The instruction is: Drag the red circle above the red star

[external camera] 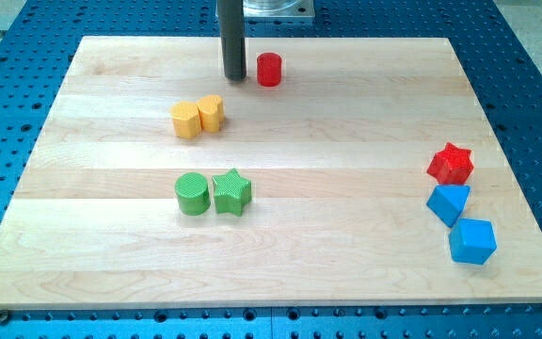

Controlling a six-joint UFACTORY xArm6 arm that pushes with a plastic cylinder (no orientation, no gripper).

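One red circle (269, 70) sits near the view's top edge of the wooden board (346, 104), a short ribbed cylinder standing upright with its round face up, so its axis runs vertically and it points no particular way across the board. Just to the view's left of it stands the dark rod, and my tip (234, 77) rests on the board close beside the circle, with a narrow strip of wood showing between the two. The rod has no jaws and holds nothing; it is a plain straight bar.

From the red circle, the red star (451, 163) lies far off toward the view's right and lower down, near the board's right edge. Directly below the star is a blue block (448, 202) with slanted faces, touching or nearly touching it, and below that a second blue block (472, 241), more cube-like.

Down and to the view's left of the red circle sit two yellow blocks pressed together: a yellow hexagon-like piece (186, 121) and a yellow heart-like piece (212, 112). Farther down are a green circle (192, 194) and a green star (232, 192), side by side and touching.

That makes eight blocks: two red, two blue, two yellow, two green, all with a ribbed, matte finish. The board is pale, grained timber on a blue perforated table (525, 56).
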